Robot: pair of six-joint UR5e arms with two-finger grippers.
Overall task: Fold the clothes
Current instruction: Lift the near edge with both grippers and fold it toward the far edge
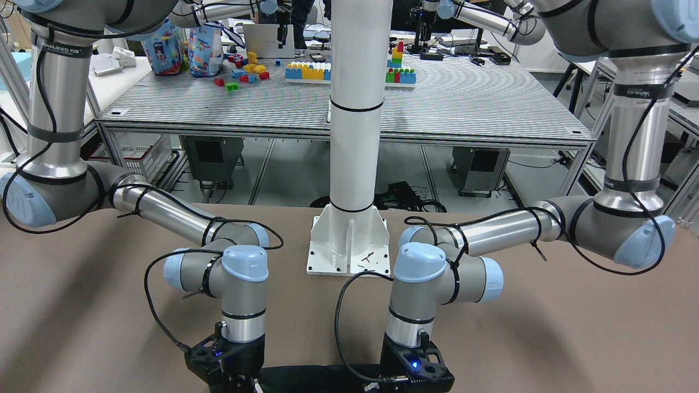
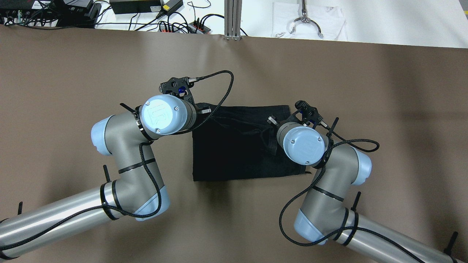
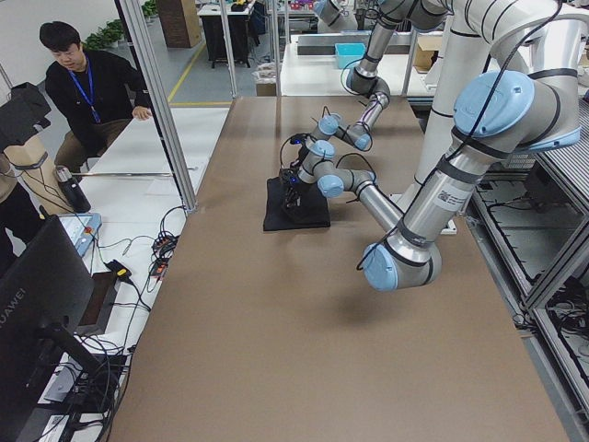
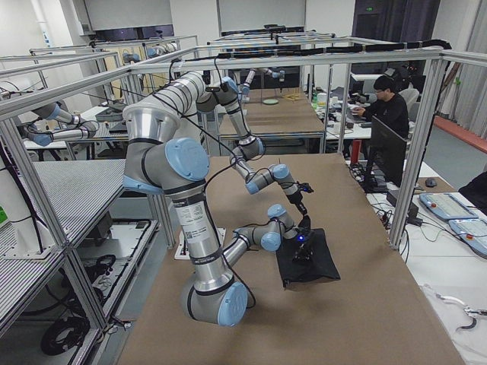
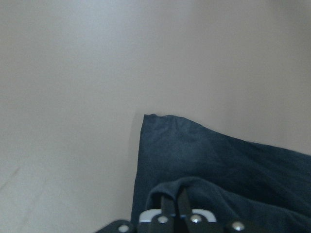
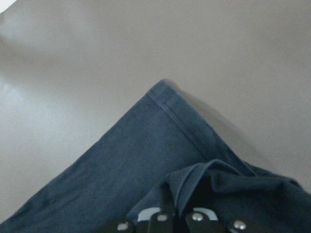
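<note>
The black garment is partly lifted off the brown table, roughly rectangular; it also shows in the front view. My left gripper is at its far left corner, shut on a raised fold of the fabric. My right gripper is at its far right corner by the hemmed edge, also shut on a pinched fold. In the overhead view the left wrist and right wrist hide the fingers. The near edge of the garment lies on the table.
The white pillar's base plate stands behind the garment on the robot's side. Cables and power strips and a white cloth with a metal tool lie past the table's far edge. An operator sits there.
</note>
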